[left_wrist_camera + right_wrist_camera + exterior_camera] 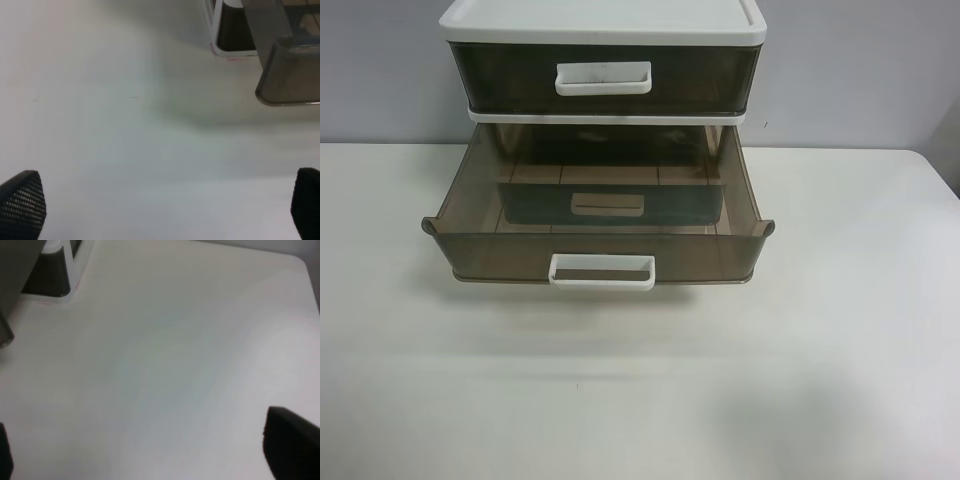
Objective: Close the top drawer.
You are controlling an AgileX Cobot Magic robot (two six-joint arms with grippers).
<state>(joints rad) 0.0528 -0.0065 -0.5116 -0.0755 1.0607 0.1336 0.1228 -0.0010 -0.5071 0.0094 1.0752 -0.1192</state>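
Note:
The top drawer (510,80) is smoky-brown and translucent, under the white lid (603,20), and sits pushed in flush with the frame. Its white handle (603,78) has faint grey scuffs. The drawer below it (480,215) is pulled far out towards the camera, with a clean white handle (602,271). Neither arm shows in the exterior high view. My left gripper (164,205) is open and empty over the table, with a corner of the pulled-out drawer (292,75) ahead of it. My right gripper (150,450) is open and empty over the table.
The white table (840,330) carries the unit at its back, against a grey wall (860,70). A faint handle shape (607,205) shows through the pulled-out drawer's floor. The unit's base (235,45) and a dark corner of it (50,280) show in the wrist views.

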